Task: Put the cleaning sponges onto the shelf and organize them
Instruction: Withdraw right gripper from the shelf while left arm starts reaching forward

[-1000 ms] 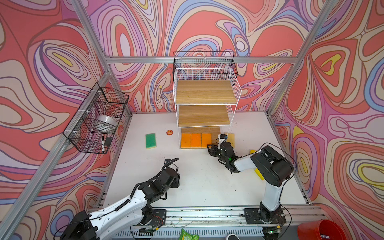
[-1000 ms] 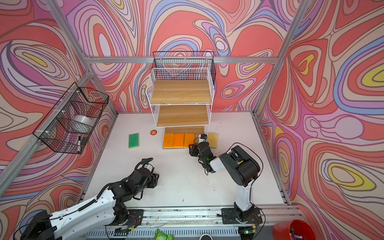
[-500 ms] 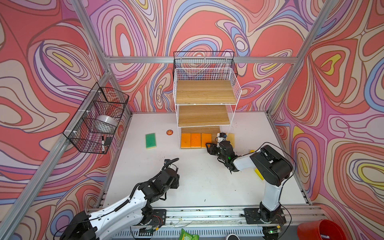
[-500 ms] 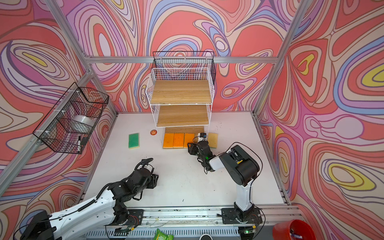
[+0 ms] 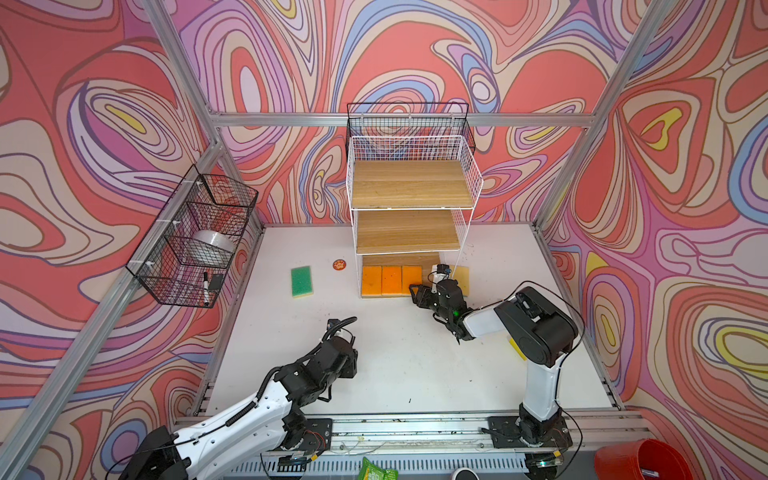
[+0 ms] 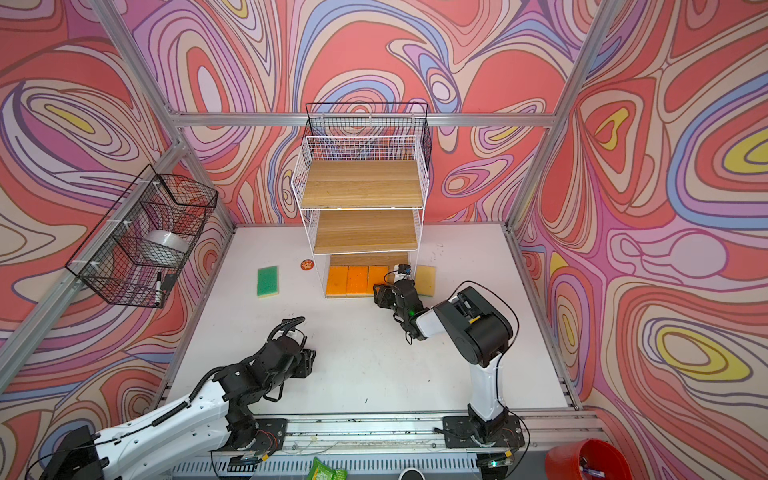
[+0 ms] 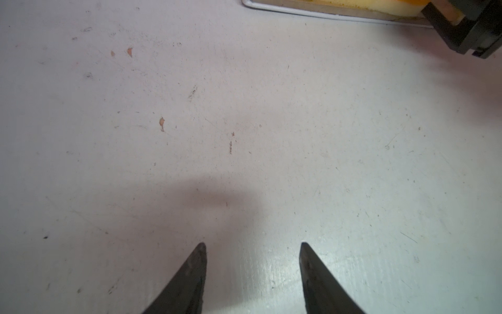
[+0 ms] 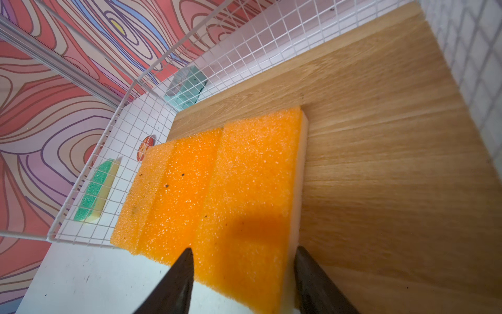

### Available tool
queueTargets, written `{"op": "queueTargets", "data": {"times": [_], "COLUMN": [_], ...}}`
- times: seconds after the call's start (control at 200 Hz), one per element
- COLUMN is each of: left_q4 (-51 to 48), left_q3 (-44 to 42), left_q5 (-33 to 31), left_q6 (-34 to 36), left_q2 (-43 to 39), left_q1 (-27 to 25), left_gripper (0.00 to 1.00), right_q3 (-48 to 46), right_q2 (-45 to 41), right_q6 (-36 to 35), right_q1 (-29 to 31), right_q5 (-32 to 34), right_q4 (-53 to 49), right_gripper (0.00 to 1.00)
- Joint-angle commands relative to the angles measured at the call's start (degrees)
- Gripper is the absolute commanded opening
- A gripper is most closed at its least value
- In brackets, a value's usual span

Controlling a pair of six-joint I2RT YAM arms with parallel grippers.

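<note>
**Right jaws at the end of the orange row on the shelf's bottom board**

The shelf (image 5: 411, 185) stands at the middle of the worktop's (image 5: 399, 374) back edge. Three orange sponges (image 5: 391, 280) lie flat, side by side and touching, along the front edge of its bottom board.

The right jaws straddle the near end of the rightmost orange sponge (image 8: 252, 176). Their fingertips (image 8: 182, 274) stand apart, one at the seam with the neighbouring sponge and one at its pale outer side. Whether they press the foam or only flank it cannot be told.

The left jaws hang low over bare worktop in the front half, slightly left of centre. Their fingertips (image 7: 195, 271) are clearly apart, with nothing between them.

A green sponge (image 5: 301, 281) lies green face up on the worktop between the shelf and the left edge. A small orange disc (image 5: 339, 264) lies between this sponge and the shelf. A pale sponge (image 5: 462, 277) lies on the worktop just beside the shelf's right side. A yellow sponge (image 5: 515, 347) shows partly from under the right arm (image 5: 536, 328), toward the right edge.
</note>
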Motion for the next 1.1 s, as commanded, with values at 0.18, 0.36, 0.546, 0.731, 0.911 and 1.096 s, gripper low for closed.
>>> {"op": "queueTargets", "data": {"times": [0.18,0.36,0.546,0.731,0.911,1.096], "left_q4": [-2.5,-2.5,-2.6,-3.5,-5.8,-10.0], "left_q3": [1.0,1.0,1.2,1.7,2.5,4.5], "left_q5": [-1.1,-1.2,-1.2,-1.3,-1.9,-3.2], "left_q6": [-0.8,-0.9,-0.9,-1.0,-1.7,-2.4], "left_q2": [-1.0,-1.0,-1.0,-1.7,-3.6,-6.2], "left_q1": [0.3,0.3,0.3,0.3,0.3,0.4], "left_gripper": [0.56,0.56,0.56,0.56,0.57,0.66], "right_q3": [2.6,2.0,0.1,-1.4,-3.1,-6.6], "right_q2": [1.9,1.0,-1.1,-3.2,-5.9,-10.6], "right_q6": [-1.0,-1.1,-1.9,-2.4,-2.9,-3.7], "right_q1": [-0.4,-0.7,-0.7,-0.7,-0.5,0.4], "right_q5": [-1.0,0.1,0.9,1.3,1.3,1.9], "right_q4": [0.0,-0.5,-0.1,0.5,0.3,-0.6], "right_gripper": [0.62,0.64,0.77,0.79,0.79,0.79]}}
